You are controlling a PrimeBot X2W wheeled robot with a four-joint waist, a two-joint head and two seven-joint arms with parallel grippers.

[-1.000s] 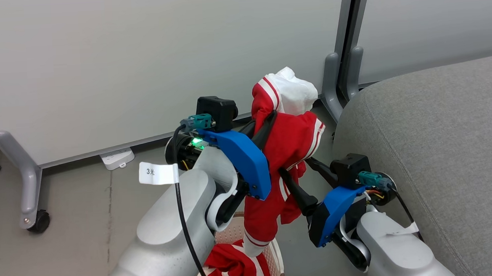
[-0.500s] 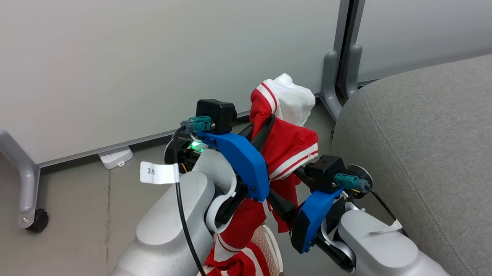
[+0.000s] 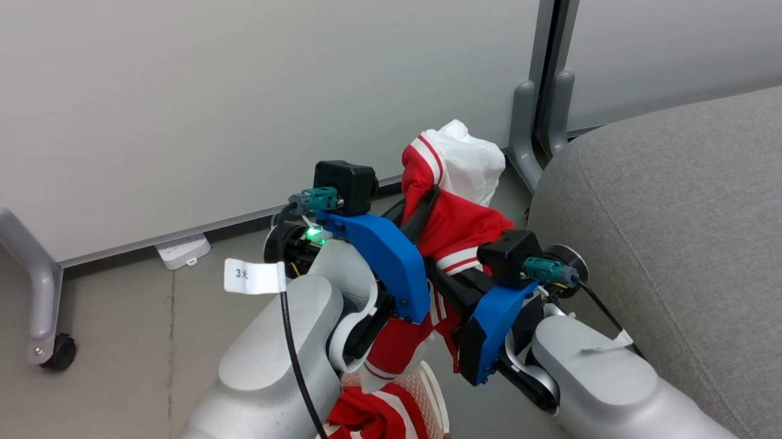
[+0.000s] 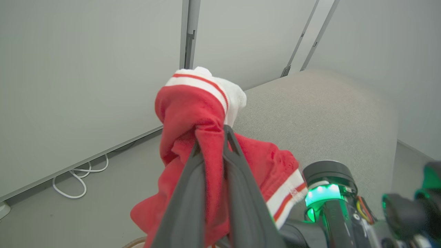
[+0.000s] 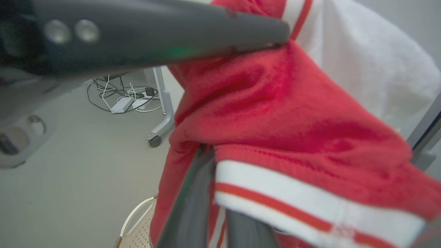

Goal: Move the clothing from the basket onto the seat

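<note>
At 6 o'clock in the head view, nearest the robot, the cream perforated basket [image 3: 433,386] stands on the floor with a second red garment [image 3: 368,421] crumpled inside it. Above it, both arms rise toward the centre, the left from 7 o'clock and the right from 5 o'clock, and a red striped garment [image 3: 461,226] hangs in the air between them.

In the right wrist view, the right gripper [image 5: 212,165] is pressed together on the garment's white-banded lower hem, with cloth caught between its dark fingers [image 5: 191,199]. In the left wrist view, the left gripper [image 4: 212,139] pinches a higher fold, a strip of red squeezed between its fingertips. The white end is bunched at 12 o'clock of them.

The garment's lower end dangles just over the basket. The grey sofa seat [image 3: 685,217] spreads at 3 o'clock, just beside the right arm. Farther off, pale partition panels [image 3: 223,88] stand on grey legs, with a white power strip [image 3: 182,250] on the floor at 9 o'clock.
</note>
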